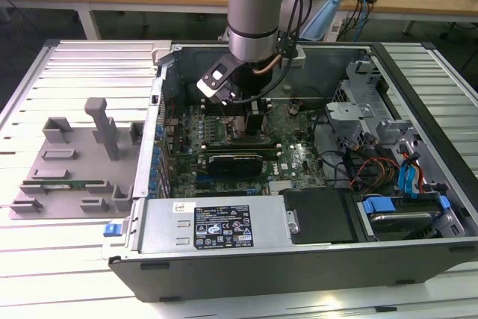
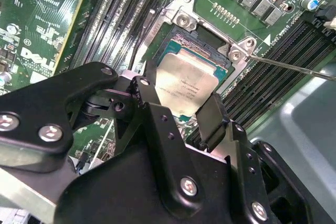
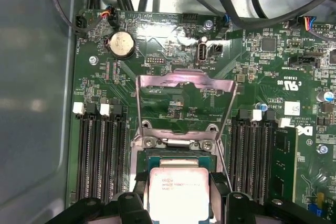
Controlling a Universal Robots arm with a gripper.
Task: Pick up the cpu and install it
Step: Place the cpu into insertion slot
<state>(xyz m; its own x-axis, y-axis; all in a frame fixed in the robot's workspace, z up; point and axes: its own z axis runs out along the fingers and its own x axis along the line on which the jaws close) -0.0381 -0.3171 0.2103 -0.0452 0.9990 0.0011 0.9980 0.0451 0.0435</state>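
Tray: at the exterior view's left, your grey tray (image 1: 45, 184) lies on the slatted table, outside the computer case (image 1: 224, 267).
Arm: it reaches down into the middle of the open case, over the green board.
Claw: the gripper (image 2: 181, 106) has its fingers (image 2: 144, 93) closed in on two opposite edges of the cpu (image 2: 191, 82); you have it held.
Cpu place: directly over the socket (image 2: 205, 43); you cannot tell whether it is seated.
Room: memory slots (image 3: 100, 156) run close along both sides of the socket. The load plate (image 3: 184, 76) stands open just beyond it, and the thin lever (image 2: 294, 66) juts out past one corner.
Facing: flat, metal top up, edges square with the socket frame.
Long axis: near square, so you cannot tell.
Right: the drive cage (image 1: 358, 87) stands well apart from the claw.
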